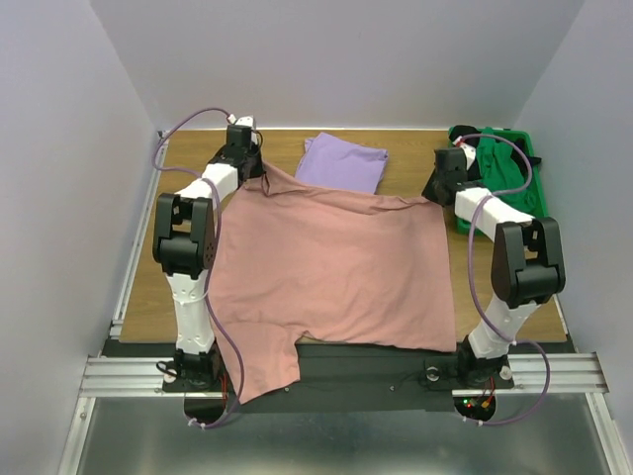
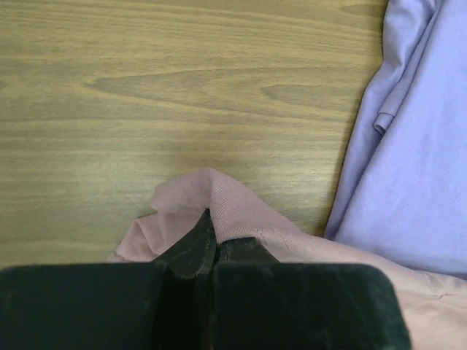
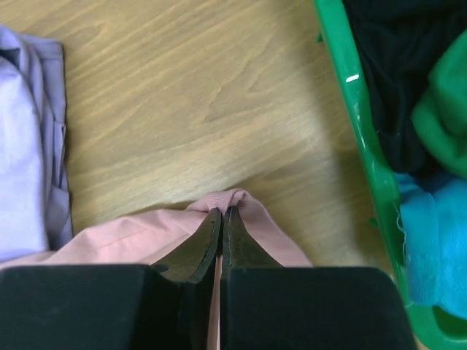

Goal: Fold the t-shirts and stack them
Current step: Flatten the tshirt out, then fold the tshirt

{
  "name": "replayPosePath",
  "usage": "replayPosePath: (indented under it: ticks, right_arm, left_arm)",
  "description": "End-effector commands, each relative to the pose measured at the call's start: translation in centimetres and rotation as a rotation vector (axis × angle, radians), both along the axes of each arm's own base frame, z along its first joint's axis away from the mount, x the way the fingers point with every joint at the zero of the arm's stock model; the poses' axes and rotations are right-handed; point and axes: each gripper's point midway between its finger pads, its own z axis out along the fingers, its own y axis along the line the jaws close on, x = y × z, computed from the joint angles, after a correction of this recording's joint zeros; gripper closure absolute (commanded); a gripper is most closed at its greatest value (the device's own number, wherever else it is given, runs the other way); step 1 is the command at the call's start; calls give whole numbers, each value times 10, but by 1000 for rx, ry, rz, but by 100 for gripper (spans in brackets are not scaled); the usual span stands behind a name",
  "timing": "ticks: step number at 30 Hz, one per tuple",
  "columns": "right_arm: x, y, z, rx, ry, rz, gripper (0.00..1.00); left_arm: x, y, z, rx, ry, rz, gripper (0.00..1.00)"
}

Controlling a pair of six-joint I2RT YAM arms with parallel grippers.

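The dusty-pink t-shirt [image 1: 331, 272] is stretched out over the table between both arms, its near edge hanging past the front edge; no print shows. My left gripper [image 1: 259, 173] is shut on its far left corner [image 2: 219, 200]. My right gripper [image 1: 435, 196] is shut on its far right corner [image 3: 233, 200]. The plain lavender t-shirt [image 1: 342, 162] lies folded at the back centre, just beyond the pink one; it also shows in the left wrist view [image 2: 416, 160] and the right wrist view [image 3: 25, 146].
A green bin [image 1: 529, 173] with green, black and blue clothes stands at the back right, close to my right gripper; its rim [image 3: 357, 124] shows in the right wrist view. White walls enclose the wooden table [image 1: 198, 148] on three sides.
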Motion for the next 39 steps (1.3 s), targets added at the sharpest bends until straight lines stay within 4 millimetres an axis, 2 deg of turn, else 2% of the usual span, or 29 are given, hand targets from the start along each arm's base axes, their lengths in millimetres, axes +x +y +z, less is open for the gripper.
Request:
replayPosePath:
  ticks: [1,3,4,5,6,7,9,10,11,12,13,14,15,17,22,23,25,31,34,39]
  right_arm:
    - [7,5,34,25,-97,42,100]
    - [-1,6,32,26,-86,52,100]
    - [-4,10,40,41,-99,74,100]
    - [-10,13,38,52,-87,94,100]
    - [-11,13,43,54,-98,93,99]
    - [-16,14,48,58,-105,102,100]
    - [-22,12,49,51,-97,100,99]
    - [-25,11,48,45,-92,102,100]
    - [-28,9,51,32,-92,103,99]
    - [-32,8,49,28,-78,103,99]
    - [-33,8,50,21,-75,108,100]
    - [-37,5,48,9,-65,106,100]
    - [-40,4,48,3,-57,102,100]
    - [-46,2,45,-6,-41,99,100]
    - [-58,-2,42,-23,-21,98,99]
    - [-60,-4,43,-34,-21,93,99]
    - [-62,-8,44,-50,-15,83,100]
    - [-67,-6,41,-46,5,102,100]
    - [-70,-5,46,-43,-7,106,100]
    - [-76,-9,54,-68,-14,113,100]
  left_arm:
    - [-8,11,67,-30,-98,72,100]
    - [-25,13,55,-37,-40,84,100]
    - [-32,13,62,-46,-38,90,100]
    - [-46,15,62,-69,-18,114,100]
    - [-47,14,62,-83,-14,121,100]
    - [-61,12,61,-103,1,112,100]
    - [-82,8,48,-142,55,110,100]
    - [-90,7,57,-158,47,107,100]
    - [-101,6,53,-165,81,107,100]
    - [-114,8,40,-167,121,123,100]
    - [-123,8,43,-198,128,149,100]
    - [-133,9,37,-201,162,158,100]
    - [-147,9,24,-207,203,165,100]
    - [-165,1,18,-251,243,137,100]
    - [-209,-1,-2,-300,335,176,100]
    - [-214,-9,9,-350,315,150,100]
    - [-225,-11,17,-385,292,140,100]
    - [-247,6,41,-376,254,244,100]
    - [-253,10,48,-367,259,264,100]
    - [-274,8,35,-370,320,242,100]
